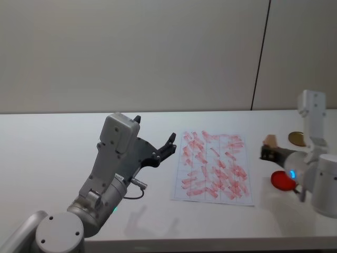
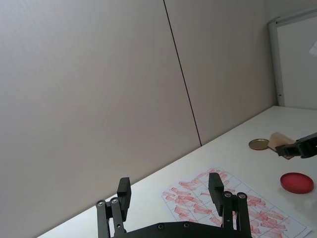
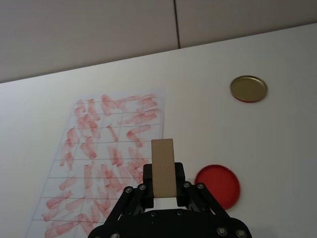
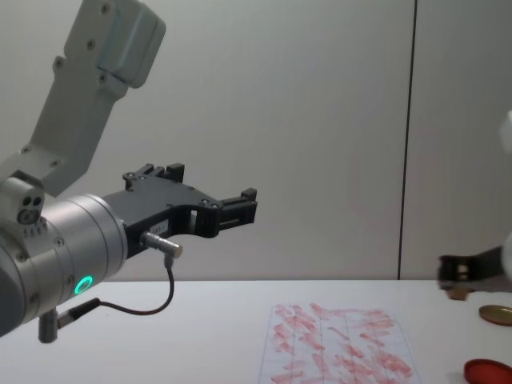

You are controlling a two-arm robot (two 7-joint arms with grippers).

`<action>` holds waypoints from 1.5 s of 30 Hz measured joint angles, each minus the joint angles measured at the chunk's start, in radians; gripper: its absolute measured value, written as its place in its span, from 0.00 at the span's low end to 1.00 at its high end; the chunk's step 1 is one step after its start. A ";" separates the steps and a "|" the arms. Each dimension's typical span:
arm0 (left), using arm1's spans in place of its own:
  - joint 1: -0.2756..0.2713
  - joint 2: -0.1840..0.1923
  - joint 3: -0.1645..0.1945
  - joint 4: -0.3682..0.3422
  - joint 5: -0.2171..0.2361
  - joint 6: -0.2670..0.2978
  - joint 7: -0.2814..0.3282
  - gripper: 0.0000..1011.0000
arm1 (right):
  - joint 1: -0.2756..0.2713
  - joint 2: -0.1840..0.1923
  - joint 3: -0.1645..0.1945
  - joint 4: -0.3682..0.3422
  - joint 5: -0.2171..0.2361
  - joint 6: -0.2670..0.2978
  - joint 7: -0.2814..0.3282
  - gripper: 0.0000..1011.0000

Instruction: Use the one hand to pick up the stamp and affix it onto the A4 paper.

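Note:
My right gripper (image 1: 267, 152) is shut on the stamp (image 1: 270, 140), a small tan wooden block that stands up between the black fingers (image 3: 179, 174). It hovers above the table just right of the A4 paper (image 1: 215, 166), a white sheet full of red prints, and near the red ink pad (image 1: 283, 180). In the right wrist view the stamp (image 3: 163, 168) sits over the A4 paper's (image 3: 106, 148) edge beside the ink pad (image 3: 217, 184). My left gripper (image 1: 169, 144) is open and raised left of the paper, holding nothing.
A flat gold lid (image 1: 296, 138) lies at the back right, behind the ink pad. The white table (image 1: 47, 158) runs wide and bare to the left of the paper. A plain wall stands behind the table's far edge.

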 joint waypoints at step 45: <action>0.000 0.000 0.000 0.000 0.000 0.000 0.000 0.98 | 0.119 0.021 0.047 0.379 -0.035 -0.094 0.049 0.41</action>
